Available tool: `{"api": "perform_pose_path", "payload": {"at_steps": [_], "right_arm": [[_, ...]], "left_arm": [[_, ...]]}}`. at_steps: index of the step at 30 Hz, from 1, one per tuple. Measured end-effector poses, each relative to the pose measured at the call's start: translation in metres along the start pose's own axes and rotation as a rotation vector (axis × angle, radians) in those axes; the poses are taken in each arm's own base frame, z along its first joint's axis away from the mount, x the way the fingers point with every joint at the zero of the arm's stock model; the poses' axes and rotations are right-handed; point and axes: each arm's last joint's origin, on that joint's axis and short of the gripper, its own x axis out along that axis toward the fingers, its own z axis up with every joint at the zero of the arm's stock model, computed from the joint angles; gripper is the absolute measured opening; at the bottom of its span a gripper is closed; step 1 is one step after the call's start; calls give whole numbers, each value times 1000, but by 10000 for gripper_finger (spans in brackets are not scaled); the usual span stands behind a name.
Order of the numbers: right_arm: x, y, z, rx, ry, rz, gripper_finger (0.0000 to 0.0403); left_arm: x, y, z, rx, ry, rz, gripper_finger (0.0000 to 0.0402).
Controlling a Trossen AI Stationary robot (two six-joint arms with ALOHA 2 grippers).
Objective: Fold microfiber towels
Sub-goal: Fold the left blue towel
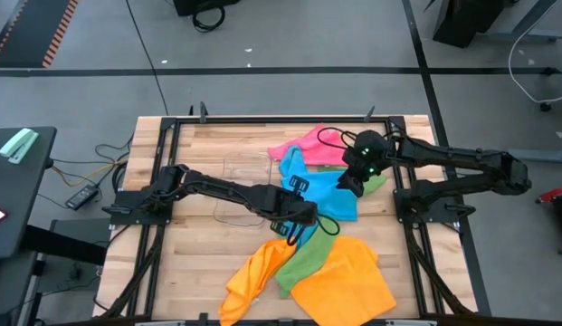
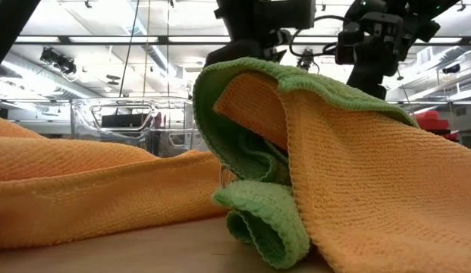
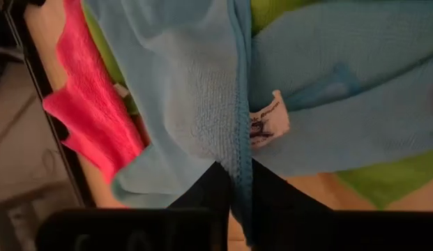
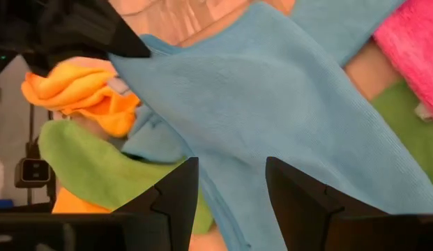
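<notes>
my left claw (image 3: 233, 183) is pinched tight on the hemmed edge of the blue towel (image 3: 188, 90), near its small white label (image 3: 266, 120); the rest of that towel spreads ahead of the claw across the surface (image 1: 199, 149). my right claw (image 4: 226, 183) hangs partly spread just over the same blue towel's far side, holding nothing. pink towel (image 1: 308, 145) lies beyond it; green towel (image 1: 308, 258) and orange towel (image 1: 348, 281) are heaped on the near side of my left claw. risks, as i judge them: only the thin hem is caught, so it may slip out; a lift could drag the green towel tucked under the blue; the right claw may bunch cloth when closing.
</notes>
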Motion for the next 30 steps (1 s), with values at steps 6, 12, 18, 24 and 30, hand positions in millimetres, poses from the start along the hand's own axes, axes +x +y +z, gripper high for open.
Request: {"api": "perform_pose_path", "payload": {"at_steps": [6,12,18,24,30], "right_arm": [[0,1,0,16,8,19,174],[4,16,-6,-89,37,84,162],[9,49,-22,-289,-20,-74,159],[20,80,-37,-438,-130,-211,158],[30,91,-47,-267,-148,-224,171]], "left_arm": [[0,2,2,184,-5,49,10],[0,9,11,239,-66,134,37],[1,11,11,226,-78,126,20],[3,13,10,222,-122,60,18],[5,19,7,219,-194,-42,39]]}}
